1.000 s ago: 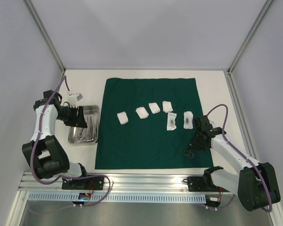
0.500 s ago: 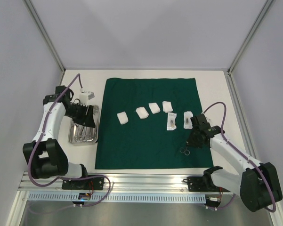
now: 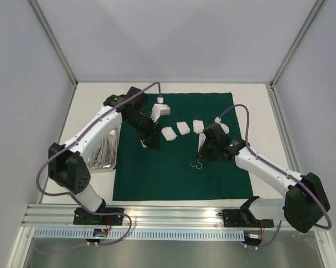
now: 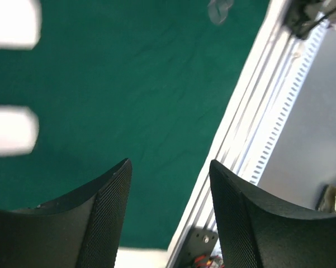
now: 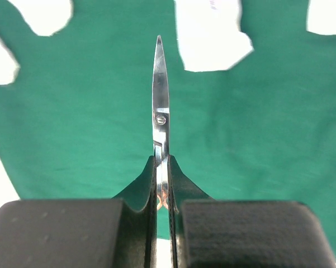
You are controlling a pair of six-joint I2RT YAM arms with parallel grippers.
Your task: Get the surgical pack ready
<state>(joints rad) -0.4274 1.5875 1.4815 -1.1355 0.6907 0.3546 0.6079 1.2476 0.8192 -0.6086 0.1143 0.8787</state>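
The matte green drape (image 3: 173,176) lies flat on the white counter (image 3: 95,100). The shiny steel tray (image 3: 95,166) beside its left edge holds instruments, likely yet to be moved. Soft white gauze pads (image 3: 183,128) line the cloth. The left end effector (image 4: 170,167) gapes empty, and the right end effector (image 5: 162,167) pinches slim pointed scissors (image 5: 160,100) above the drape.

A white table (image 3: 95,95) was enclosed left, right and far by pale grey walls (image 3: 173,39) and edged near by an aluminium rail (image 3: 173,215).
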